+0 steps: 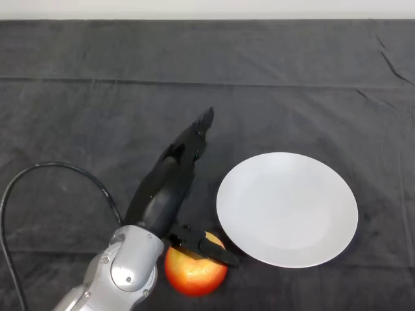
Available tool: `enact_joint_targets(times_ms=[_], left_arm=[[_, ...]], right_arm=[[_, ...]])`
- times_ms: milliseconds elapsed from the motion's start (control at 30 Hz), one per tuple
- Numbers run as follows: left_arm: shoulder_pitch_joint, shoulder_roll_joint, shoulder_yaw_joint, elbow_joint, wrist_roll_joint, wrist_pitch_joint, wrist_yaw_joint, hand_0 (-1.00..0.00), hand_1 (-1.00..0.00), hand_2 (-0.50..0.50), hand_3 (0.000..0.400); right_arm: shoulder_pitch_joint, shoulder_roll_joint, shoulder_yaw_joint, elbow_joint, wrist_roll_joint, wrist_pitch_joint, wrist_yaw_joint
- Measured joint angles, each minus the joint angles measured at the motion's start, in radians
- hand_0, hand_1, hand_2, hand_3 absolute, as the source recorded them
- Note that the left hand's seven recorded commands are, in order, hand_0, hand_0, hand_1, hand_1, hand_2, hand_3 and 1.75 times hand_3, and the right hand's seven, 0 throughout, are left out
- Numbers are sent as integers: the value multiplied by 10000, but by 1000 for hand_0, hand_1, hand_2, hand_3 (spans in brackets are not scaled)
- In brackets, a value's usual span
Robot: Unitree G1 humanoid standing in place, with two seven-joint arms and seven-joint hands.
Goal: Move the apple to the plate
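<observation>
Nearest to the camera, the apple (pixel 194 272) lies on the dark cloth (pixel 84 116) of the counter, just beside the near-left rim of the white plate (pixel 287 209) and not on it. Over the apple, the robot hand (pixel 170 188) is open: its fingers reach straight away from the camera, and the thumb (pixel 206 248) lies across the apple's top.

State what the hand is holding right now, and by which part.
Nothing is held. The left hand is open, fingers straight; only its thumb lies over the top of the apple, beside the plate.
</observation>
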Motion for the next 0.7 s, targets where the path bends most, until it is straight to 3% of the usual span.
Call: enact_joint_targets(times_ms=[700], left_arm=[[21, 763, -655, -314, 985, 766, -1144, 0, 0, 0, 0]], right_arm=[[0, 0, 0, 0, 0, 0, 0]])
